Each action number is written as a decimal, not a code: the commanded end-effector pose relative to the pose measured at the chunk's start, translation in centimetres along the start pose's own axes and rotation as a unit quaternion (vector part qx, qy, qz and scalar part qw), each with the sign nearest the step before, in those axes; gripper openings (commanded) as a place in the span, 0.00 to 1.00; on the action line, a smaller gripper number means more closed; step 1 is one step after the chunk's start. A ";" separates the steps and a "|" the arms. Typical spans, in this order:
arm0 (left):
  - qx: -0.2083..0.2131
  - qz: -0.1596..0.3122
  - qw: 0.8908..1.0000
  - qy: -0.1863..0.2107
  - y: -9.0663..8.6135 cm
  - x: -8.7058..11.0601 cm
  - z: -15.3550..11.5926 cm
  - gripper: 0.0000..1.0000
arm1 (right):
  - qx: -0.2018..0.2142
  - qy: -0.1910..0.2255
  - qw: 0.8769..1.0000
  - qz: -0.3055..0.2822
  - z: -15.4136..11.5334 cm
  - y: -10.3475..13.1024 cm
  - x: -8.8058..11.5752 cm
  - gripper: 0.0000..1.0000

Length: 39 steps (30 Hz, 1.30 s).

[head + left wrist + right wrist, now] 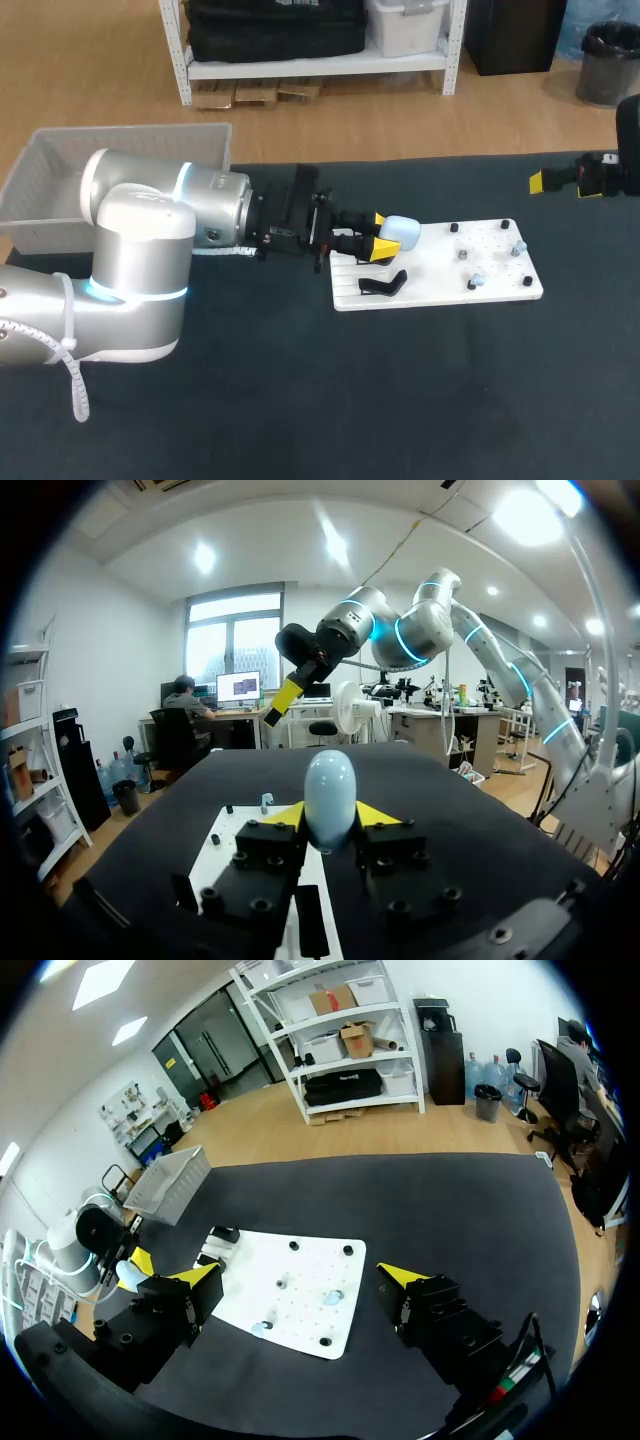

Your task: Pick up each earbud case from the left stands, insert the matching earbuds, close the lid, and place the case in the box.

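My left gripper (378, 241) is shut on a pale blue earbud case (402, 232), holding it just above the left end of the white board (430, 275). In the left wrist view the case (330, 798) stands upright between the yellow fingertips (285, 815), lid closed. A black stand (383, 284) sits on the board under the gripper. Small earbuds (477, 283) lie among pegs on the board's right half. My right gripper (560, 181) hovers open at the far right, off the board; its wrist view looks down on the board (255, 1260) and the earbuds (333, 1297).
A white plastic basket (60, 180) stands at the table's far left, behind my left arm; it also shows in the right wrist view as the basket (170, 1182). Dark mat covers the table around the board.
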<state>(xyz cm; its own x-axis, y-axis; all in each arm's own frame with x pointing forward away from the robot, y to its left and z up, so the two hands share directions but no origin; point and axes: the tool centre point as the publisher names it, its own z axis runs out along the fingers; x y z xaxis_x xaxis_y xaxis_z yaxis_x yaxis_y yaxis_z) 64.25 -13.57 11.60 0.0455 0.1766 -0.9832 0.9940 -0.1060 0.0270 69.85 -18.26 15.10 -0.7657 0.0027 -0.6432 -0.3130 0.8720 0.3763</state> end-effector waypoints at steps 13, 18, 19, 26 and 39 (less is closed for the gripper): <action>-0.002 -0.003 0.999 -0.032 -1.0 -0.7 2.7 0.00 | 0.002 -0.003 1.000 -0.009 -1.4 0.7 1.4 1.00; -0.019 -0.001 0.996 -0.084 -1.3 -1.0 2.5 0.00 | 0.000 -0.007 1.000 -0.013 -2.6 1.9 2.2 1.00; -0.021 0.001 0.996 -0.092 -1.3 -1.1 2.4 0.00 | -0.001 -0.006 1.000 -0.015 -2.7 2.2 2.4 1.00; -0.040 -0.013 0.994 -0.097 -1.3 -0.5 2.4 0.00 | -0.019 0.009 0.999 -0.036 -3.0 4.8 3.6 1.00; -0.056 -0.050 0.995 -0.072 -0.8 0.3 2.3 0.00 | -0.024 0.050 0.995 -0.079 -2.0 8.9 6.4 1.00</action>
<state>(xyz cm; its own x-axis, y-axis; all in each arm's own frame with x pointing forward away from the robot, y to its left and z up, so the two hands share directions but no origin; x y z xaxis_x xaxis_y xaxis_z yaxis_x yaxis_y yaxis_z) 63.38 -15.51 10.85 -0.0580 0.0319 -0.9978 0.9983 0.0068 -0.0578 61.63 -12.19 15.60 -0.7561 -0.1848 -0.6278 -0.4704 0.8204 0.3250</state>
